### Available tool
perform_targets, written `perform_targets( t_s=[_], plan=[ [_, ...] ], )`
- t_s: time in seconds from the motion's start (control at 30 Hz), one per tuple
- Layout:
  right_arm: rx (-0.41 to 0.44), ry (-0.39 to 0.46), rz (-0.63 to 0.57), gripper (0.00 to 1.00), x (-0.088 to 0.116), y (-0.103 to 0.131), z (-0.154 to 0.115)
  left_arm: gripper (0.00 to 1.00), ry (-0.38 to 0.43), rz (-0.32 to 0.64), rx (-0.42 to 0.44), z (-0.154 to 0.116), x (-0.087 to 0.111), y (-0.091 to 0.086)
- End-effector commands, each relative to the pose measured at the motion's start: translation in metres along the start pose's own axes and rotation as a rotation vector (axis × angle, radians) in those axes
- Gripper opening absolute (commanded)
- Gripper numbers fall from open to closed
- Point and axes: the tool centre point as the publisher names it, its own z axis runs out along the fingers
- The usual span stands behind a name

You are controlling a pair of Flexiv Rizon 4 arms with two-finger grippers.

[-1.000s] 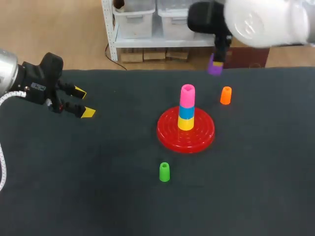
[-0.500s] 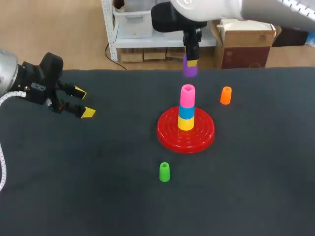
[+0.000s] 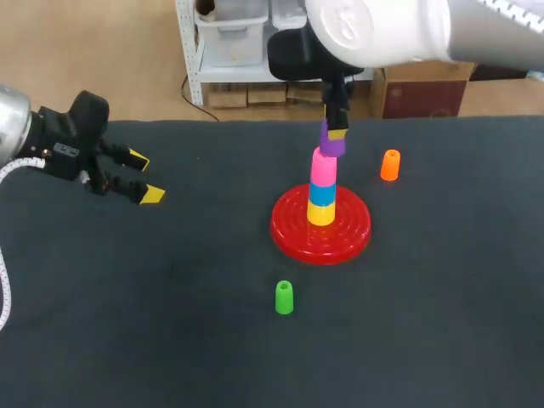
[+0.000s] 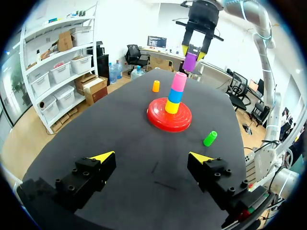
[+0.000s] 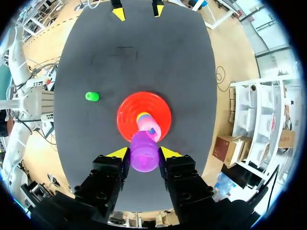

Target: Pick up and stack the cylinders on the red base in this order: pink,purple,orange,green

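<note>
The red base (image 3: pixel 320 229) stands mid-table with yellow, blue and pink cylinders stacked on its peg; the pink cylinder (image 3: pixel 323 166) is on top. My right gripper (image 3: pixel 334 136) hangs over the stack, shut on the purple cylinder (image 3: pixel 331 143), which sits just above and slightly behind the pink one. In the right wrist view the purple cylinder (image 5: pixel 144 152) is clamped between the yellow tips, with the base (image 5: pixel 144 116) ahead of it. The orange cylinder (image 3: pixel 390 165) stands right of the base. The green cylinder (image 3: pixel 284 297) stands in front of it. My left gripper (image 3: pixel 141 177) is open at the far left, holding nothing.
The dark table top (image 3: pixel 170 323) stretches wide around the base. The left wrist view takes in the base (image 4: pixel 169 113), the green cylinder (image 4: pixel 209 138) and the orange cylinder (image 4: pixel 156 86) well ahead of its open fingers.
My right arm has swung left from above the orange cylinder, bringing the purple cylinder over the pink one. The left arm has kept still.
</note>
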Motion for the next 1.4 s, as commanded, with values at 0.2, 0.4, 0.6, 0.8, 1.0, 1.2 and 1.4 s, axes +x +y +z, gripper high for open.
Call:
perform_targets(
  t_s=[0.2, 0.4, 0.6, 0.8, 1.0, 1.2, 1.4],
  plan=[
    [-0.026, -0.015, -0.011, 0.00, -0.002, -0.008, 0.017, 1.00, -0.002, 0.001, 0.000, 0.000, 0.001, 0.000],
    [-0.054, -0.022, -0.037, 0.00, -0.006, -0.015, 0.017, 1.00, -0.002, 0.001, 0.000, 0.000, 0.001, 0.000],
    [-0.054, -0.003, -0.053, 0.00, -0.009, -0.023, 0.018, 1.00, -0.002, 0.001, 0.000, 0.000, 0.001, 0.000],
    [-0.060, 0.018, -0.077, 0.00, -0.014, -0.026, 0.022, 1.00, -0.002, 0.001, 0.000, 0.000, 0.001, 0.000],
    [-0.071, 0.039, -0.081, 0.00, -0.017, -0.021, 0.031, 1.00, -0.002, 0.001, 0.000, 0.000, 0.001, 0.000],
    [-0.079, 0.045, -0.055, 0.00, -0.013, -0.007, 0.041, 1.00, -0.002, 0.001, 0.000, 0.000, 0.001, 0.000],
    [-0.067, 0.052, -0.019, 0.00, -0.013, -0.002, 0.045, 1.00, -0.002, 0.001, 0.000, 0.000, 0.001, 0.000]
  ],
)
